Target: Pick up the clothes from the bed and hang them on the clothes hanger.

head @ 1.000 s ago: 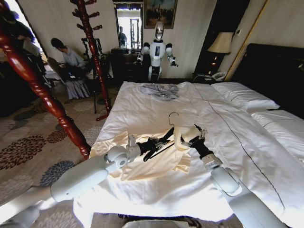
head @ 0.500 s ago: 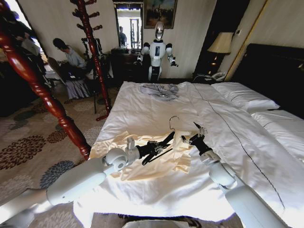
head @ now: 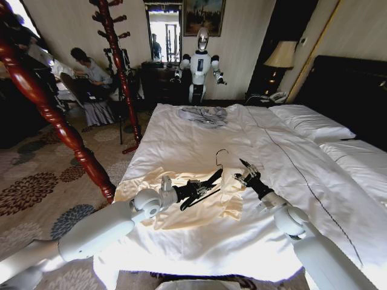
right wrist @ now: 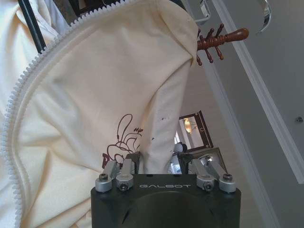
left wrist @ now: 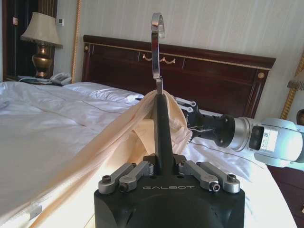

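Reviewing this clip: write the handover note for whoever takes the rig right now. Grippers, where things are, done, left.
Left gripper: shut on the clothes hanger, held just above the bed.
Right gripper: open, cream fabric between its fingers, beside the hanger.
Done: the garment is partly draped over one hanger shoulder.
Left: most of it lies on the sheet; finish threading it on. The grey garment lies further up the bed.

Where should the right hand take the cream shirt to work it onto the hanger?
Grip the clothes at the zipper-edged front, coming from the headboard side. There the fabric hangs in a free fold beside the clothes hanger, which the left hand holds hook-up.
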Tool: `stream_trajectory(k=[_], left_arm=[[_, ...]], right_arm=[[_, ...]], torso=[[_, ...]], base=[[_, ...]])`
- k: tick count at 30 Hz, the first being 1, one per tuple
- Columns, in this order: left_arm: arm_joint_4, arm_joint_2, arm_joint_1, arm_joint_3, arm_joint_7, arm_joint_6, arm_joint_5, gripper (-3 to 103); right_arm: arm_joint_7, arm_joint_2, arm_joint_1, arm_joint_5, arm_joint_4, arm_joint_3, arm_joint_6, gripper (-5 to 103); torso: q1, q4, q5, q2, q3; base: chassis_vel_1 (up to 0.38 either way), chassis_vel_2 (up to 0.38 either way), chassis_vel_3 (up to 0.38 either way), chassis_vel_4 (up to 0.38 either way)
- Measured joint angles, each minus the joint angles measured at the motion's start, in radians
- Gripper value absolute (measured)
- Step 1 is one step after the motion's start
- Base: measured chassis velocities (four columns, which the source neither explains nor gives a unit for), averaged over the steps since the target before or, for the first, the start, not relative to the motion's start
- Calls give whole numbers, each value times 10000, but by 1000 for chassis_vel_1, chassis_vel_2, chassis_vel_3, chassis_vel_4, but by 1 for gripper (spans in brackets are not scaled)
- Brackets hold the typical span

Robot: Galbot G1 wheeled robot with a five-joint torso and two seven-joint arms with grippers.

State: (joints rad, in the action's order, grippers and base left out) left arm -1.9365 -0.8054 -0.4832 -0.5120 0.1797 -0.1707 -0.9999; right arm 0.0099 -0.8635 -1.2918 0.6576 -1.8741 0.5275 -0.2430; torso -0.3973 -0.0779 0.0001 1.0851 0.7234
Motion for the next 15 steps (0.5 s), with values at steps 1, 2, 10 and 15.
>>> stream_trajectory(k=[1,2,10,15], left_arm=[[-8,5,5,-3,0,-1,0,16],[-22,27,11,-4,0,-3,5,16],[-65,192,-62,10,28,-9,90,16],[-45,214,-125,84,25,45,255,16]], right_arm=[[-3,-12,1,46,13,0,-33,43],[-5,-30,1,89,39,3,-82,37],[-2,-26,-15,55,53,28,-158,22],[58,-27,-18,33,83,27,-163,22]], torso=[[0,0,0,0,0],[0,0,0,0,0],[0,1,0,0,0],[0,0,-1,0,0]], base=[[0,0,0,0],[0,0,0,0],[0,0,0,0],[0,0,0,0]])
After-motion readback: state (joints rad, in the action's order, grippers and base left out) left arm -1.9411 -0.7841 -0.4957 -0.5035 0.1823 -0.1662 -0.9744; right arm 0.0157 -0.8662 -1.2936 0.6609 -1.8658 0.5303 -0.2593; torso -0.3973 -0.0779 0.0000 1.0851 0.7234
